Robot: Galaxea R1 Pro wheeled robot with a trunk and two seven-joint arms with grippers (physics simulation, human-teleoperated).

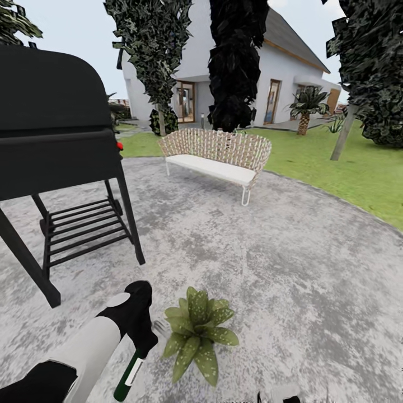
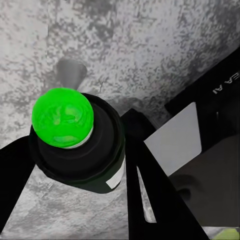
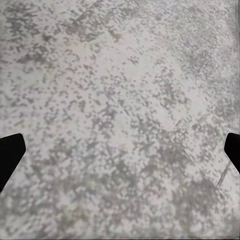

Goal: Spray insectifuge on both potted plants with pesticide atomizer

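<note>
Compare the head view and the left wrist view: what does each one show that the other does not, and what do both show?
Head view alone: a low potted plant with pointed, speckled olive-green leaves, a black metal barbecue grill on legs, a woven bench with a white seat, green lawn, trees and a white house.

Left wrist view alone: the bright green round cap on top of the bottle, seen close.

Both: the dark green-black spray bottle held in the left claw, over the mottled grey stone paving.
</note>
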